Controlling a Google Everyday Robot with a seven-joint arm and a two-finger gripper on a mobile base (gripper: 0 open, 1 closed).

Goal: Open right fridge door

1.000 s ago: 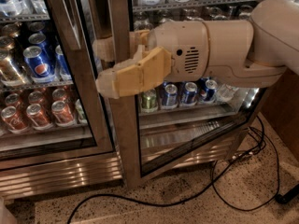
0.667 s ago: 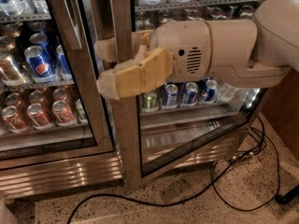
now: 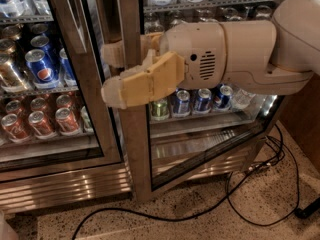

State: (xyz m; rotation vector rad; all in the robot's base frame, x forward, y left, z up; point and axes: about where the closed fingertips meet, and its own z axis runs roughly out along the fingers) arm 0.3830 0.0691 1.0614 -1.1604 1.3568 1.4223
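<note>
Right, from my station the tool (image 3: 109, 75) sits just left of picture centre, reaching in from the bulky beige arm (image 3: 280, 44) that enters at 3 o'clock. Its two fingers are open around the upright steel edge of the right fridge door (image 3: 136, 154): the yellowish near finger (image 3: 142, 84) lies across the front of the frame, and the paler far finger (image 3: 112, 55) pokes out beyond it at about 10 o'clock of the near one. That door fills the middle and the 4 o'clock part of my view, and its bottom rail runs at a slant against the cabinet base, so it stands slightly ajar. Behind its glass I see a row of cans (image 3: 192, 101) on a shelf just under the arm. At 9 o'clock the left fridge door (image 3: 107, 134) fronts blue Pepsi cans (image 3: 41, 68), with red cans (image 3: 64, 120) one shelf lower. A black cable (image 3: 260, 186) loops over the speckled floor (image 3: 200, 219) from 6 toward 4 o'clock.
</note>
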